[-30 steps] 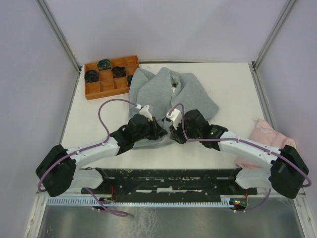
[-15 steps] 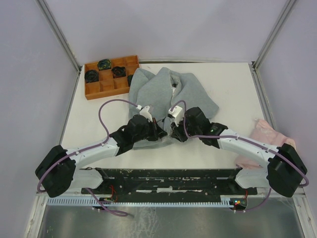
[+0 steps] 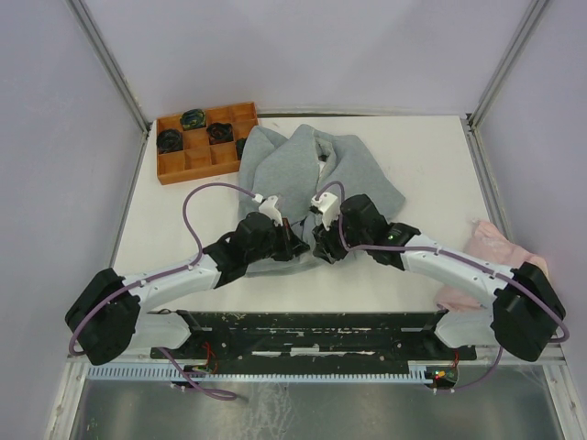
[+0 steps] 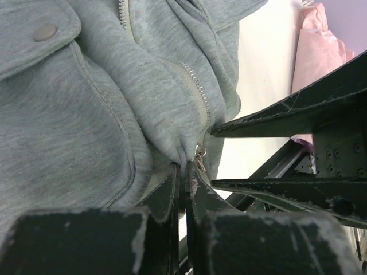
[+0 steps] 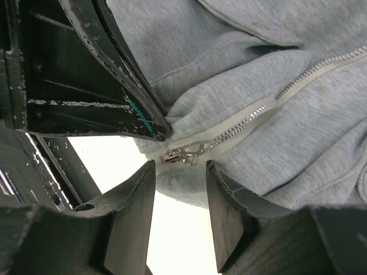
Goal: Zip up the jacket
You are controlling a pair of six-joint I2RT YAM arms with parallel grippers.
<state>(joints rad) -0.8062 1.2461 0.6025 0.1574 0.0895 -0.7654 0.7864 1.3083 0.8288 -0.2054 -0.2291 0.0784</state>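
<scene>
The light grey fleece jacket (image 3: 312, 174) lies on the white table, hood away from me, hem towards the arms. My left gripper (image 4: 184, 169) is shut on the jacket's bottom hem (image 4: 175, 150) right beside the zipper. The metal zipper slider (image 5: 182, 154) with its pull tab sits at the bottom end of the zipper teeth (image 5: 252, 117). My right gripper (image 5: 179, 172) is open, its fingers straddling the hem just below the slider without touching it. In the top view both grippers, left (image 3: 295, 246) and right (image 3: 323, 247), meet at the hem.
An orange compartment tray (image 3: 204, 139) with dark objects stands at the back left, touching the jacket's shoulder. A pale pink cloth (image 3: 495, 249) lies at the table's right edge. The black mounting plate (image 3: 312, 330) runs along the near edge.
My right gripper has shifted slightly left and towards the hem centre. The left arm and the jacket have stayed put.
</scene>
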